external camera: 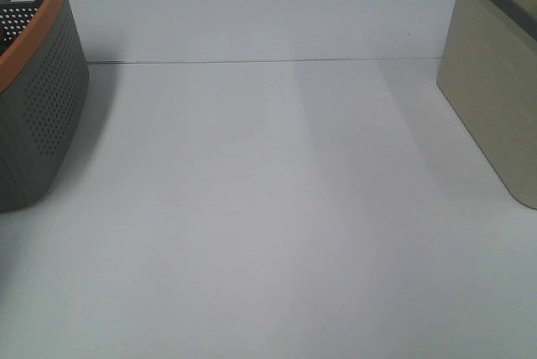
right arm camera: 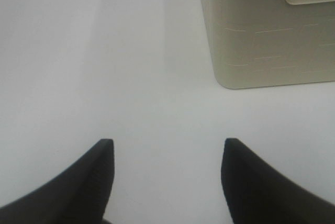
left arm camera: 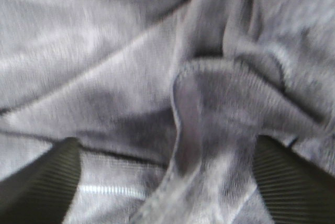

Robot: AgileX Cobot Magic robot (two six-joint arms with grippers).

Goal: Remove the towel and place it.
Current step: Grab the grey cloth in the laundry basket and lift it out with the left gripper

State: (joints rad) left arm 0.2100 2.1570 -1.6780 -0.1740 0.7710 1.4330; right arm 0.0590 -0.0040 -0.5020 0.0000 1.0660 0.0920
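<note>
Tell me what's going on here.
The left gripper is right over the crumpled grey towel, its fingers apart on either side of a raised hem fold, not yet closed on it. The right gripper hangs open above the white table, near the beige bin. The high camera shows neither arm nor towel, just that bin and a grey orange-rimmed basket.

**Layout as found**

Table [external camera: 268, 233] carries two containers, well apart. Basket [external camera: 38, 99] stands at 9 o'clock, on the left edge. Bin [external camera: 495, 91] stands at 3 o'clock, on the right edge. A seam [external camera: 268, 61] crosses the table toward 12 o'clock, running between them. Towel [left arm camera: 104, 67] lies bunched beneath the left gripper [left arm camera: 166, 140], with a fold between its spread fingers [left arm camera: 36, 187]. Right gripper [right arm camera: 168, 141] hangs over the table near the bin, its fingers apart.
</note>
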